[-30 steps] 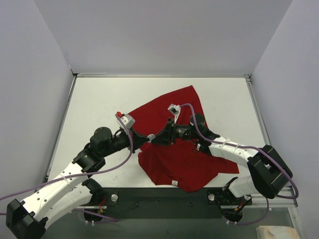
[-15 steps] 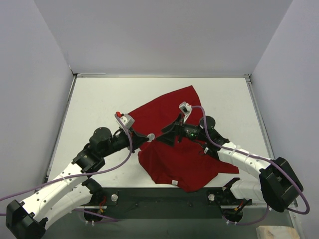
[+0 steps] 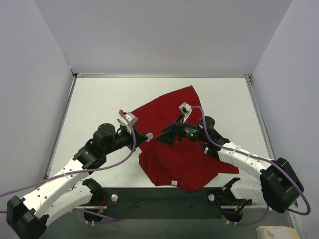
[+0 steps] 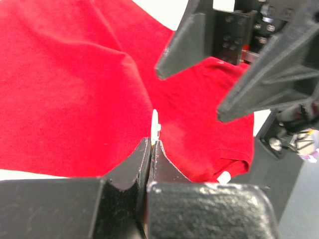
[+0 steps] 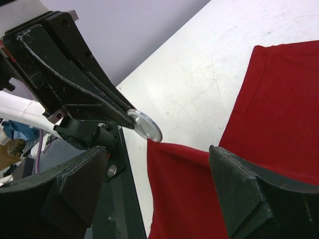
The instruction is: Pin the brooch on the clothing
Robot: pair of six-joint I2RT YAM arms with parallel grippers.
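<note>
Tight gap at the centre
The left tool [image 3: 145, 136], pinching the brooch [image 5: 144, 125], nearly meets the spread jaws of the right tool [image 3: 163, 138] over the shirt [image 3: 184, 159]; the tabletop [image 3: 99, 99] beyond lies open.

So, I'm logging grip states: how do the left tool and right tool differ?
The left tool is shut; the right tool is open wide. The left tool pinches the small round brooch; the right tool holds nothing. Both face each other above the red T-shirt.

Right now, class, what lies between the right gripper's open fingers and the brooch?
In the right wrist view, nothing solid: the right gripper faces the brooch across open air, with a fold of the red T-shirt and the table beneath.
</note>
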